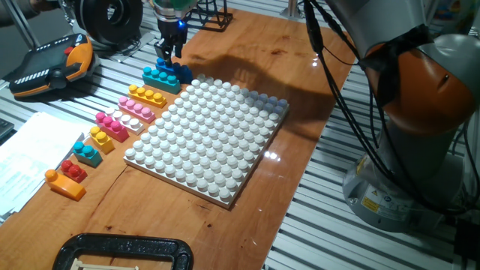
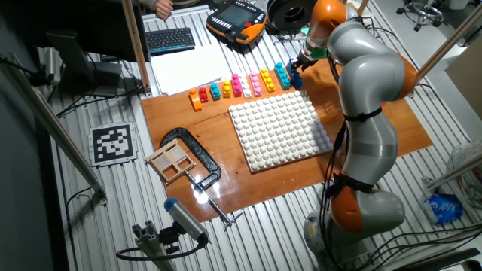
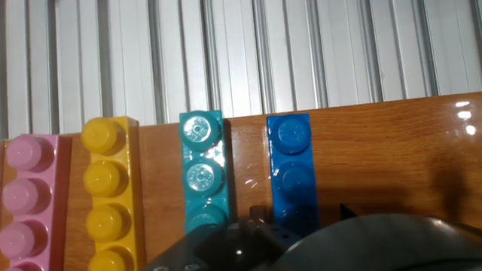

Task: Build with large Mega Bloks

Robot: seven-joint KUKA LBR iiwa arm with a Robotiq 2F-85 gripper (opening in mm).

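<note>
One fixed view – pincer: my pincer (image 1: 169, 49) hangs straight down over the far end of the brick row, its dark fingers at the blue brick (image 1: 175, 69); I cannot tell from here whether they grip it
One fixed view – bricks: a row runs along the left edge of the wooden worktop (image 1: 315, 82), from far to near: blue brick, cyan brick (image 1: 160, 79), yellow brick (image 1: 147, 96), pink brick (image 1: 136, 109), a white brick (image 1: 129, 122) beside a magenta brick (image 1: 111, 125), a small yellow one (image 1: 100, 139), a small cyan one (image 1: 88, 153), a red brick (image 1: 73, 169) and an orange brick (image 1: 63, 184)
One fixed view – baseplate: a white studded baseplate (image 1: 210, 135) lies just right of the row, bare of bricks
One fixed view – rest: a black clamp (image 1: 120, 251) sits at the near edge; a teach pendant (image 1: 49, 67) lies far left
Other fixed view – arm: my arm (image 2: 369, 113) bends over the worktop, pincer (image 2: 296, 74) at the right end of the brick row, beside the baseplate (image 2: 279, 132)
Other fixed view – rest: a wooden tray (image 2: 173, 162) is held in the clamp (image 2: 197, 162); a keyboard (image 2: 169, 39) lies behind
Hand view – bricks: blue brick (image 3: 291, 177), cyan brick (image 3: 202, 173), yellow brick (image 3: 109, 196) and pink brick (image 3: 30, 199) lie side by side, studs up, near the worktop's edge
Hand view – pincer: my dark body covers the lower frame over the near ends of the blue and cyan bricks; the finger gap is hidden, so I cannot tell its width
</note>
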